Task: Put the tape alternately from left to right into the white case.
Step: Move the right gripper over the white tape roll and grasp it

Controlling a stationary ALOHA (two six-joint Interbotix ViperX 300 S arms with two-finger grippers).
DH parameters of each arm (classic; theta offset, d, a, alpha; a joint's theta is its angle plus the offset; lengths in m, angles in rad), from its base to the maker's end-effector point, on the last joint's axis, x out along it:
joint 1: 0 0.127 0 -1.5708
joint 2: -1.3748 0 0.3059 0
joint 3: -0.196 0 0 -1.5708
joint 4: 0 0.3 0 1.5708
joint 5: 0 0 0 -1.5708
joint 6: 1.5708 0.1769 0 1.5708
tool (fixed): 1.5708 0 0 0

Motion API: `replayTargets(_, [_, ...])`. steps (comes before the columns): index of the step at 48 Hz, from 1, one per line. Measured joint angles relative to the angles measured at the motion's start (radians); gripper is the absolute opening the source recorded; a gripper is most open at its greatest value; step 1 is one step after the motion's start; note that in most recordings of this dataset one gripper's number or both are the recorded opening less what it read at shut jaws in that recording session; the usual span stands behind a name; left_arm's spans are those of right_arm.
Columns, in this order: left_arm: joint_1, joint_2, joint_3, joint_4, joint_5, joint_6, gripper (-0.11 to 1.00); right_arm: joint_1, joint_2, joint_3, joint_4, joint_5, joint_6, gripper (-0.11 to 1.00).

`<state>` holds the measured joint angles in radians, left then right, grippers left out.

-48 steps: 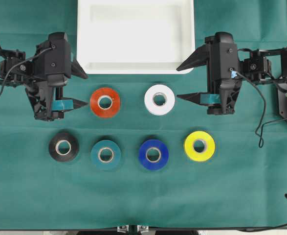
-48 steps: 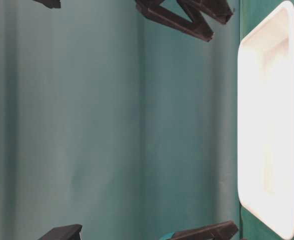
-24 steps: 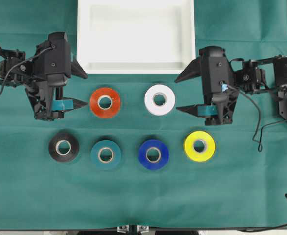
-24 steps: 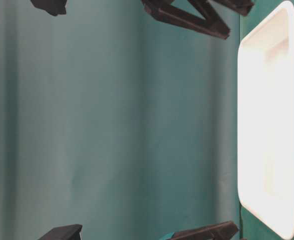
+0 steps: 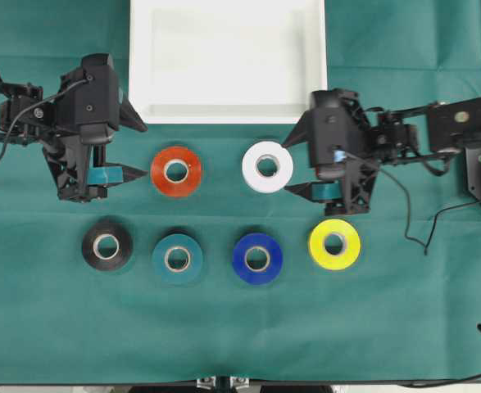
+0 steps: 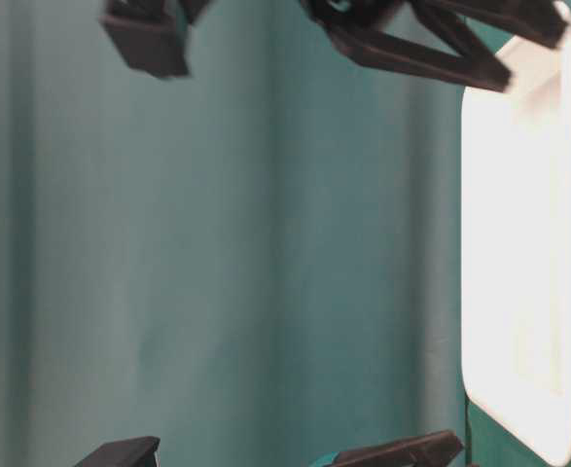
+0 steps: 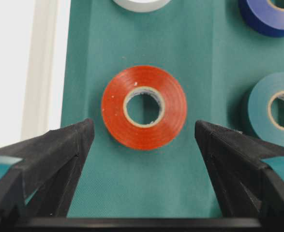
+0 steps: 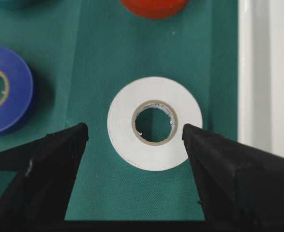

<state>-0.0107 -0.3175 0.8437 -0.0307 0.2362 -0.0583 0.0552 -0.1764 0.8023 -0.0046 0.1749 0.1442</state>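
Item: white roll (image 8: 155,123), which we judge light, rigid and smooth-walled, best pinched across its outer rim; right tool (image 8: 134,133) spread, left tool (image 7: 144,133) spread, both empty.

Overhead view: looks straight down on the green cloth (image 5: 240,327), takes in the whole work area from the white tray (image 5: 224,61) at the far edge to the table's near edge, both arms at the sides.

Table-level view: set low and close, picture turned on its side; mostly cloth, with the tray's rim (image 6: 518,263) along the right edge. It shares the tray with the overhead.

Left wrist view: close, looks down between two black fingers (image 7: 50,159) at the red roll (image 7: 144,107).

Right wrist view: same kind of close look down, centred on the white roll (image 8: 155,123). Both wrist views share the red, white and blue rolls and the tray's edge.
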Motion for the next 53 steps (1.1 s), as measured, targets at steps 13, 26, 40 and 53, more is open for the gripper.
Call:
replayTargets(13, [0.0, 0.0, 0.0, 0.0, 0.0, 0.0, 0.65, 0.0, 0.103, -0.035, 0.0, 0.0, 0.002, 0.86])
replayTargets(26, [0.0, -0.002, 0.0, 0.0, 0.0, 0.0, 0.65, 0.0, 0.175, -0.043, 0.0, -0.005, 0.002, 0.86])
replayTargets(40, [0.0, 0.0, 0.002, 0.0, 0.0, 0.0, 0.65, 0.0, 0.232, -0.071, 0.0, -0.021, 0.005, 0.86])
replayTargets(53, [0.002, 0.0, 0.0, 0.0, 0.0, 0.0, 0.65, 0.0, 0.273, -0.089, -0.005, -0.026, 0.005, 0.86])
